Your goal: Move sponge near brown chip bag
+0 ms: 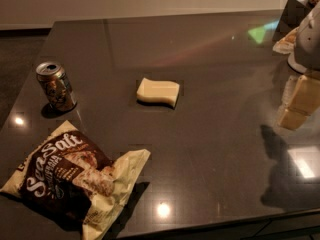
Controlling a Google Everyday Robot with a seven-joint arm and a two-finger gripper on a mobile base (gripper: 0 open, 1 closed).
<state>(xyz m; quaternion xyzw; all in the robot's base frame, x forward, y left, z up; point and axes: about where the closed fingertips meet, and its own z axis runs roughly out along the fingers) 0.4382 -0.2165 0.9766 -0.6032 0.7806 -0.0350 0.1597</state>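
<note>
The pale yellow sponge (158,92) lies flat near the middle of the dark table (215,149). The brown chip bag (75,176), dark brown and cream with "Sea Salt" lettering, lies crumpled at the front left. My gripper (298,104) hangs at the right edge of the view, above the table, well to the right of the sponge and far from the bag. Its blocky cream fingers (306,95) hold nothing.
A brownish soda can (56,86) stands upright at the left, behind the bag. A dark box sits at the far right corner. The table's front edge runs along the bottom of the view.
</note>
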